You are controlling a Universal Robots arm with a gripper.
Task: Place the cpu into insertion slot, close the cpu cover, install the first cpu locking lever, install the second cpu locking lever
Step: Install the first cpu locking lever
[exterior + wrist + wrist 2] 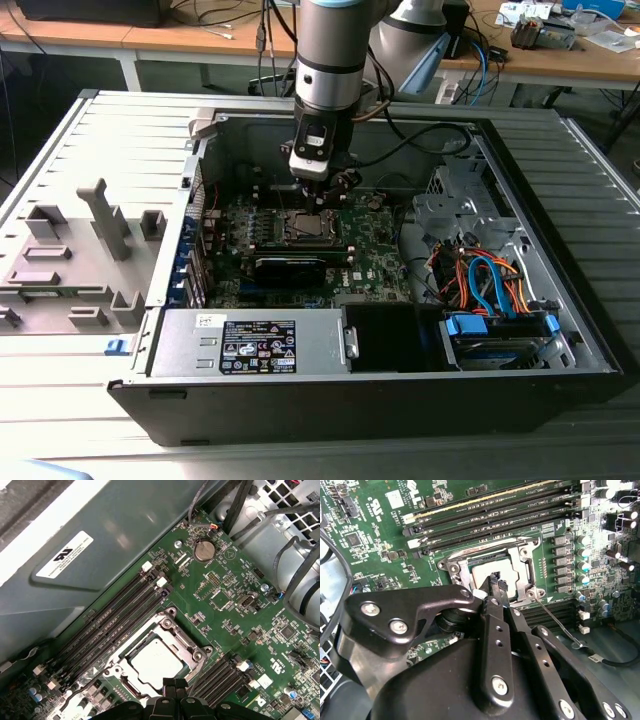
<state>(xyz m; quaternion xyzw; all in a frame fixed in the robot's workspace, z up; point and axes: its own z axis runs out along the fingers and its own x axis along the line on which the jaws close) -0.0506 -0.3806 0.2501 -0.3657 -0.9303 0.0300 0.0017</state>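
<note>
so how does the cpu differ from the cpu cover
The cpu is a solid, pale matte square; the cpu cover is a shinier metal frame with a cut-out middle. The cpu is smaller and sits inside the opening; the cpu cover borders it. Both are square, silvery and lie flat.

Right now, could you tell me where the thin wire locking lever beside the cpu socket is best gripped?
Probably the free hooked end of the locking lever, which juts out past the corner of the cpu cover. Come from above, pinching across the thin rod; nearer its hinge the metal frame crowds it.
</note>
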